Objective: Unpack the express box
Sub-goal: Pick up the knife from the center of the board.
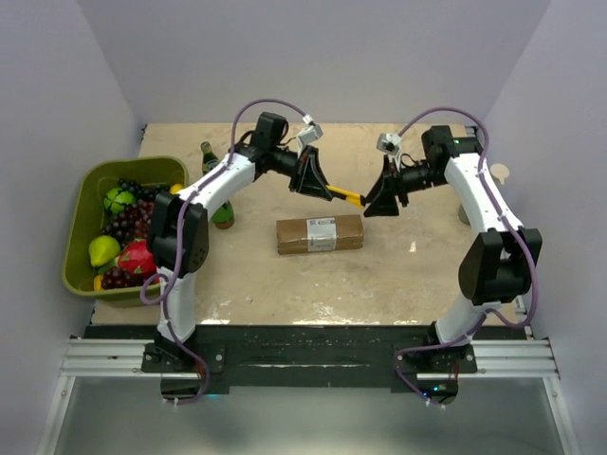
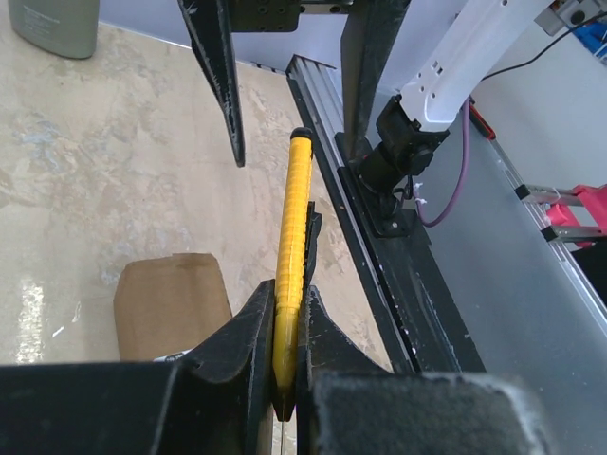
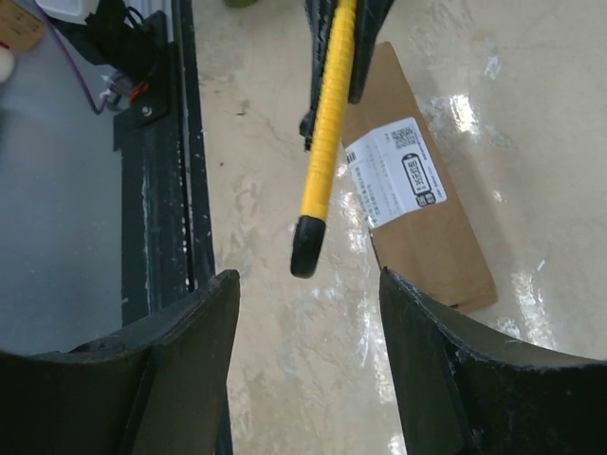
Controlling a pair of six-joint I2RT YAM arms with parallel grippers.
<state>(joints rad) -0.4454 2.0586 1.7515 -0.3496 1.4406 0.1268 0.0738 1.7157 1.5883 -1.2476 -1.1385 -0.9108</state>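
Observation:
The express box [image 1: 320, 233], a brown carton with a white label, lies flat on the table's middle; it also shows in the right wrist view [image 3: 417, 190] and the left wrist view [image 2: 173, 305]. My left gripper [image 1: 316, 182] is shut on a slim yellow utility knife [image 2: 292, 246] and holds it in the air above and behind the box. The knife [image 1: 346, 196] points toward my right gripper [image 1: 379, 202], which is open. In the right wrist view the knife's black end [image 3: 304, 248] hangs just short of the open fingers [image 3: 190, 332].
A green basket [image 1: 83, 221] of fruit stands at the left edge. A green bottle [image 1: 214, 180] stands beside the left arm. A pale cup [image 1: 497, 174] sits near the right wall. The black rail [image 1: 313, 343] runs along the near edge.

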